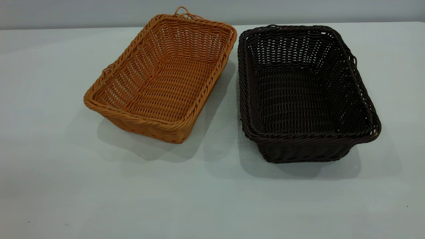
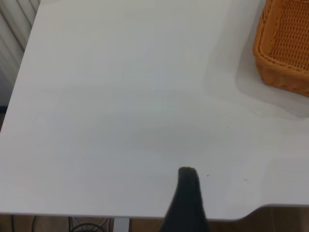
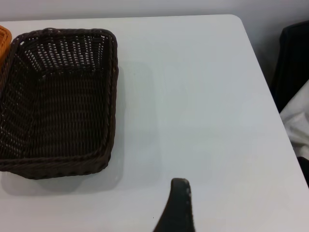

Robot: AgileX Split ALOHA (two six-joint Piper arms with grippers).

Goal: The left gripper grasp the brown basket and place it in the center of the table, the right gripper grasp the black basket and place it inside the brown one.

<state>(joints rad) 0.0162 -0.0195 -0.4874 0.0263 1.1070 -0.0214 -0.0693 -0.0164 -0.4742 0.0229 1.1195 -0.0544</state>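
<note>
The brown basket [image 1: 162,79] sits upright on the table [image 1: 212,199], left of centre and turned at a slant. Its corner shows in the left wrist view [image 2: 285,43]. Right beside it stands the black basket [image 1: 302,93], upright and empty, with a narrow gap between the two. Neither arm appears in the exterior view. My left gripper [image 2: 239,203] hovers over bare table near an edge, far from the brown basket; one black finger [image 2: 187,198] shows, nothing beside it. My right gripper [image 3: 217,205] hangs over bare table beside the black basket [image 3: 58,101], one finger [image 3: 178,203] visible, holding nothing.
A grey wall runs behind the table's far edge. Off the table's side in the right wrist view lie a dark object [image 3: 294,72] and white cloth [image 3: 297,125]. The table edge near my left gripper has a rounded step [image 2: 256,210]. Wide bare tabletop lies in front of both baskets.
</note>
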